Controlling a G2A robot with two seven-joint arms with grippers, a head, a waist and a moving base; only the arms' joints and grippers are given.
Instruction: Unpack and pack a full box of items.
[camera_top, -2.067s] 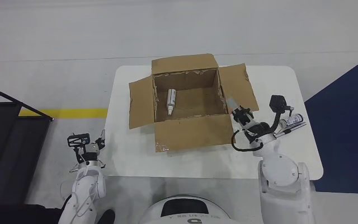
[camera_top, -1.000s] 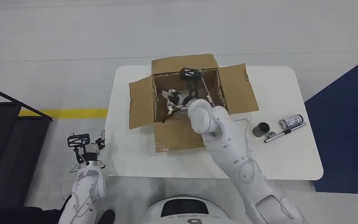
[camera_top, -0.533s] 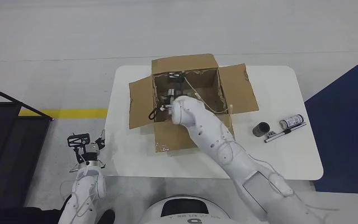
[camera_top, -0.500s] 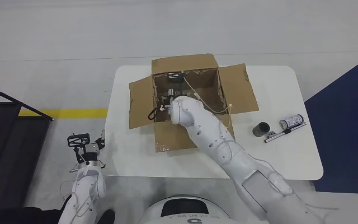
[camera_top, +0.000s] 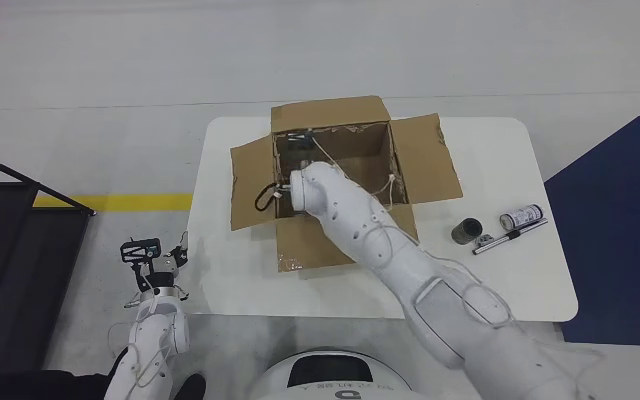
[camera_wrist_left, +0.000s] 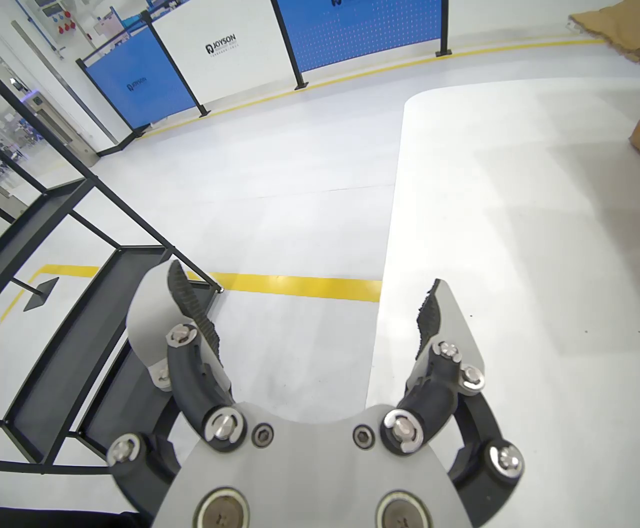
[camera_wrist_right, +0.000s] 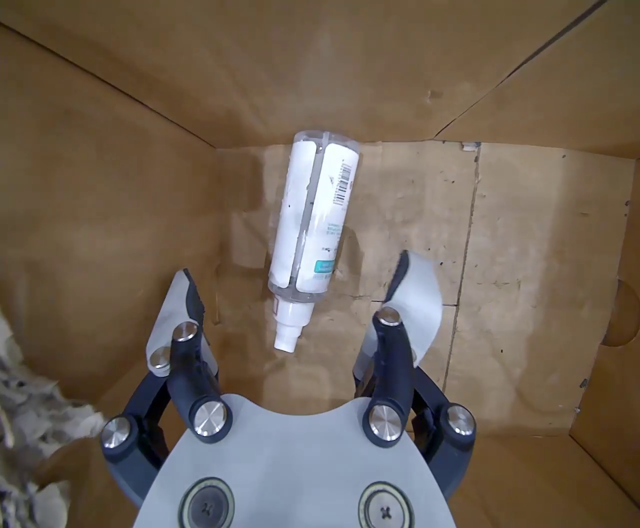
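Note:
An open cardboard box (camera_top: 340, 248) stands mid-table with its flaps spread. My right arm (camera_top: 345, 212) leans over the front wall into the box's left part. On the box floor (camera_wrist_right: 525, 260) lies a clear bottle (camera_wrist_right: 312, 230) with white labels and a white cap, its nozzle pointing toward the wrist. My right gripper (camera_wrist_right: 296, 272) hangs open just above the bottle's nozzle end, one finger on each side, not touching it. My left gripper (camera_wrist_left: 305, 280) is open and holds nothing, off the table's left front corner (camera_top: 155, 255).
On the table right of the box lie a dark cylinder (camera_top: 465, 232), a small white can (camera_top: 521, 216) and a thin silver tool (camera_top: 510, 238). A black metal rack (camera_wrist_left: 75, 310) stands on the floor left of the table. Torn paper (camera_wrist_right: 30, 400) shows beside the right gripper.
My right arm has swung from the table's right side into the box and shifted toward its left wall, over the bottle. The left arm has kept still.

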